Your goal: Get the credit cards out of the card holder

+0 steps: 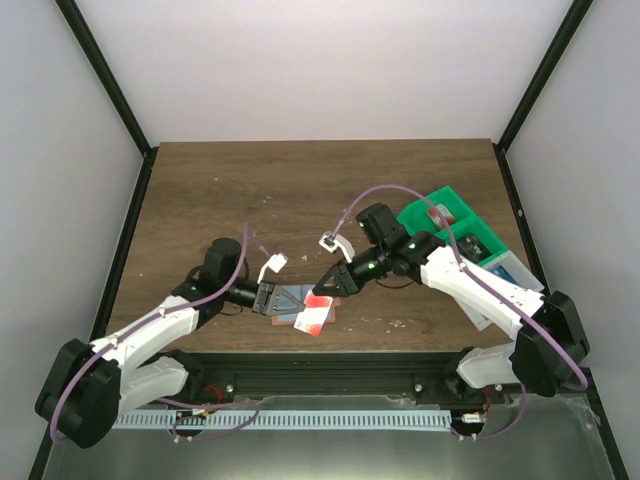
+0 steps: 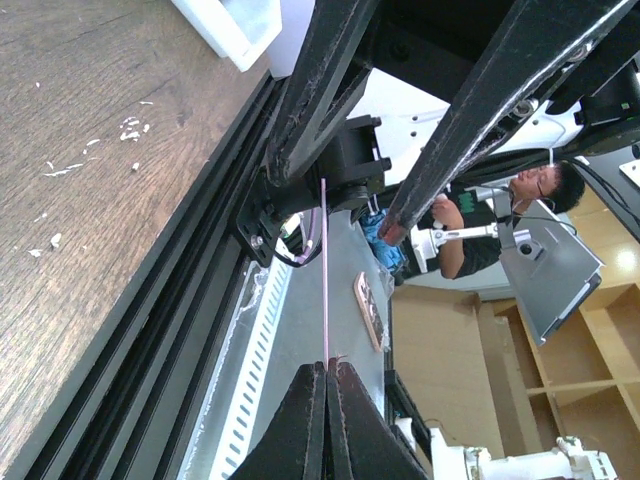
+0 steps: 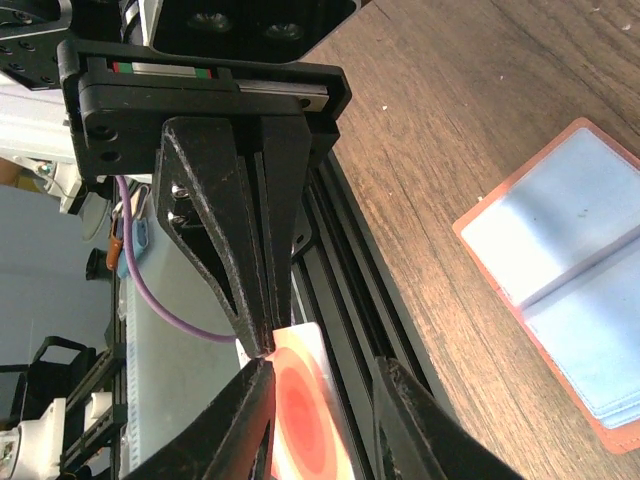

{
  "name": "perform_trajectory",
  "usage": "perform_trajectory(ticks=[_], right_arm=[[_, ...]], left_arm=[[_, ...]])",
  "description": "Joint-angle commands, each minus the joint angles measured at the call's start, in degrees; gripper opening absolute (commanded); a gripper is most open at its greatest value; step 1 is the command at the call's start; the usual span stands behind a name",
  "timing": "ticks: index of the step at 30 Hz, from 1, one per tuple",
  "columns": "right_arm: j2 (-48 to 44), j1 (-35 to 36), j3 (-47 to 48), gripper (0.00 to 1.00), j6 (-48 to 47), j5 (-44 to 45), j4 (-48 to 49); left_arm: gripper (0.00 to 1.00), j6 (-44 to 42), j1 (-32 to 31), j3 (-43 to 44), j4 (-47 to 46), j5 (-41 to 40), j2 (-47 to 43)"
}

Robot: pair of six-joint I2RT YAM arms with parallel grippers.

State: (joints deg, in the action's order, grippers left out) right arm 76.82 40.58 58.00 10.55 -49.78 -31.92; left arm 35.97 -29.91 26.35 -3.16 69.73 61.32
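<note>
The left gripper's (image 3: 262, 345) pressed-together fingers pinch the red-and-white plastic credit card (image 3: 300, 410), its near end cut off. The half-spread right gripper (image 3: 322, 372) straddles it, beside the open tan-pink, blue-lined card holder (image 3: 570, 290)

card holder (image 1: 290, 298) on table (image 1: 250, 190) near edge, card (image 1: 318, 312) just right; tray (image 1: 440, 215) far right

The table (image 1: 250, 190) looks matt wood-grain, the red and white card (image 3: 305, 420) glossy plastic (right pincer fingers (image 3: 405, 425) rough matt black)

Open card holder (image 3: 570, 285) beside red-white card (image 3: 300, 412)
</note>
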Motion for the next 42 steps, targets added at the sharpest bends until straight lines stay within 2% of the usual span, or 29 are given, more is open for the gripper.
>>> perform_trajectory(ticks=[1, 3, 5, 22, 28, 33, 34, 39, 42], right_arm=[[0.09, -0.41, 1.08, 0.27, -0.87, -1.28, 0.20], [-0.48, -0.41, -0.06, 0.18, -0.98, -2.55, 0.73], [-1.17, -0.41, -0.94, 0.16, -1.30, -3.82, 0.94], [-0.27, -0.37, -2.80, 0.23, -1.93, -3.77, 0.48], [-2.18, -0.46, -3.33, 0.03, -0.65, -6.24, 3.88], [-2.70, -0.41, -4.06, 0.00, 0.24, -6.92, 5.90], [-2.89, -0.40, -4.37, 0.01, 0.80, -6.87, 6.70], [-4.32, -0.70, -6.73, 0.00, 6.32, -3.80, 13.02], [-5.51, -1.50, -8.70, 0.00, 11.29, 0.74, 18.01]], left_arm=[[0.00, -1.54, -0.24, 1.26, 0.02, 1.03, -0.76], [0.00, -1.68, -0.24, 1.22, 0.24, 0.93, -0.76], [0.00, -1.61, -0.24, 1.19, 0.16, 0.93, -0.89], [0.00, -1.43, -0.30, 1.03, -0.35, 0.93, -1.82], [0.00, -1.53, -0.30, 1.01, -0.19, 0.69, -1.73], [0.00, -1.85, -0.30, 1.33, 0.18, -0.03, -1.89], [0.03, -2.16, -0.32, 1.64, 0.83, -0.77, -1.90], [0.51, -6.33, -0.28, 4.89, 7.51, -7.95, -3.19], [0.68, -8.54, -0.30, 6.87, 11.36, -14.70, -5.02]])
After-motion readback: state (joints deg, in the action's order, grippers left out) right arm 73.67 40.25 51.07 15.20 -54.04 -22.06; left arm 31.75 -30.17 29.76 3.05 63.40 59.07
